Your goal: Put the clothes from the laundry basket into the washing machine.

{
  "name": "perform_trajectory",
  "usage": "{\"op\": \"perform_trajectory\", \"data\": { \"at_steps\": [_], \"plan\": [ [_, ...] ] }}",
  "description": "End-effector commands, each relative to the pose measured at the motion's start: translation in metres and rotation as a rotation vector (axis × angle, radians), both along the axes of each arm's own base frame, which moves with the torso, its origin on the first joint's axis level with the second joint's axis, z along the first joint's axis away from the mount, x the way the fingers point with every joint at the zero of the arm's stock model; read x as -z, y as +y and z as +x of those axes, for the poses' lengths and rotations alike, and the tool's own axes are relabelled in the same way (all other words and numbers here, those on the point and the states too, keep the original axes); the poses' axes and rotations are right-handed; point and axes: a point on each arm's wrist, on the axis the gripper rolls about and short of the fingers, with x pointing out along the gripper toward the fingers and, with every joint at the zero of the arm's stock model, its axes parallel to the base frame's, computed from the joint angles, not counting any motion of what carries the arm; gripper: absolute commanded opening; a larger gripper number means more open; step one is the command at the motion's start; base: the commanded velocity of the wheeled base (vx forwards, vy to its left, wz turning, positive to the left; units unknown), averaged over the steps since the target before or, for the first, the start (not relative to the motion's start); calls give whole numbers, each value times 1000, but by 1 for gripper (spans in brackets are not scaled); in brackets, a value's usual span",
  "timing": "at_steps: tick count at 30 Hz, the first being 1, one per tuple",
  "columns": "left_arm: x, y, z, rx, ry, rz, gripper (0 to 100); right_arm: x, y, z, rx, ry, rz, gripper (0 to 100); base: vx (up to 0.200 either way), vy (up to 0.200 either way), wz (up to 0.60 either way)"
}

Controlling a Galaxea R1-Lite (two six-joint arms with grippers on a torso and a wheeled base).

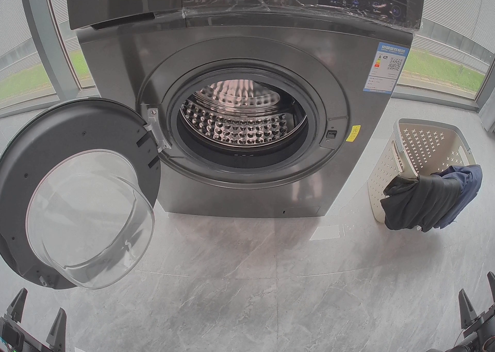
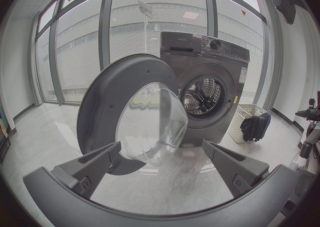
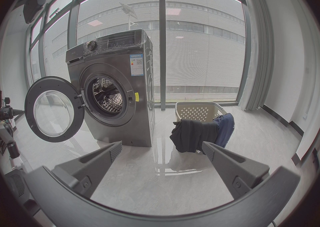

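Left end effector [image 2: 160,145] is closest to me, low on my left, fingers spread wide with nothing between them and nothing touching. The right end effector [image 3: 161,145] is low on my right and just the same, wide apart and empty. Grey floor [image 1: 258,275] runs ahead of both.

Washer [image 1: 242,48] is straight ahead, and its door [image 1: 67,131] is swung fully open toward my left. The drum [image 1: 240,115] is bare metal, with no cloth in it that I can see. So nothing is loaded yet, by my reading.

Basket [image 1: 412,136] stands on the floor just beside the washer, on my right. Clothes hang over its near rim: a dark garment [image 1: 420,203] drooping down the outside wall, and a blue one [image 1: 466,177] lapped against it at the near-right corner. I can't tell what lies deeper inside.

Step in hand, as I judge it, is the first pick, and it belongs to the right arm, since the basket sits on that side. To do it well I would:

- Come down over the rim, where the dark cloth bunches thickest
- Close on a full fold, not a thin edge
- Lift straight up until the hem clears the rim — the basket looks light and could tip or drag
- Expect the blue piece to ride along, since the two overlap

Then it's across to the drum. The door opens away to the left, so the path from the right looks free.
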Motion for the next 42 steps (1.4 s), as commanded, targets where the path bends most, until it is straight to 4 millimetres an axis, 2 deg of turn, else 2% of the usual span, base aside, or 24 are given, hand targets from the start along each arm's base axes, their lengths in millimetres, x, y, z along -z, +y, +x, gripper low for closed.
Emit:
{"op": "perform_trajectory", "data": {
  "at_steps": [1, 42],
  "plan": [
    [5, 0, 0, 0, -1, 0, 100, 5, 0, 2, 0, 20, 1, 100, 0, -200, 0],
    [5, 0, 0, 0, -1, -5, 100, 5, 0, 2, 0, 20, 0, 100, 0, -200, 0]
  ]
}}
